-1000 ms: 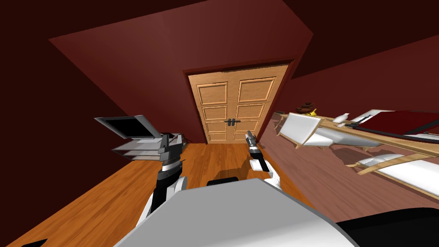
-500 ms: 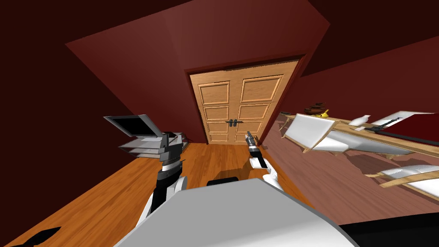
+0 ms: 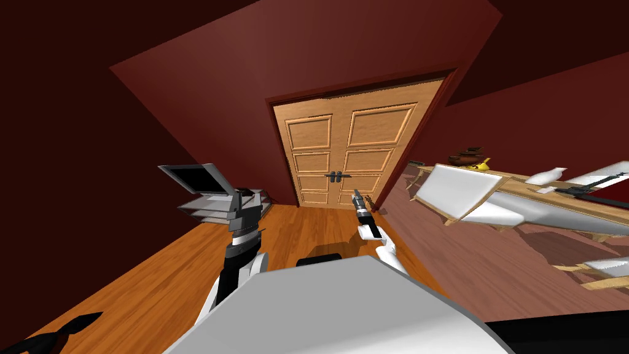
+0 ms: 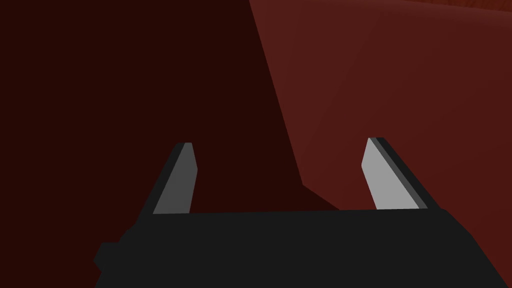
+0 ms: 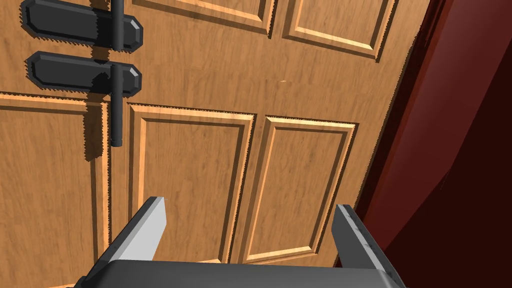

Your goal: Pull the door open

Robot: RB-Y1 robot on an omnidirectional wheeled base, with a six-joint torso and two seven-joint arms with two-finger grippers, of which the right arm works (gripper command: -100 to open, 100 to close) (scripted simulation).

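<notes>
**Right claw facing the shut double door, both claws released**

Dark red walls are enclosing a wooden floor. The panelled wooden double door is standing shut in the far wall, straight ahead of the robot and well apart from both arms. A white-cushioned wooden seat is running off the edge on the right. On the left, a grey rack of trays is partly hiding behind the left gripper, whose fingers are standing spread and holding nothing. The right gripper is pointing at the door's upper panels, released and empty. The dark handles are sitting where the two leaves meet; up close, one handle plate is getting cut off.
</notes>
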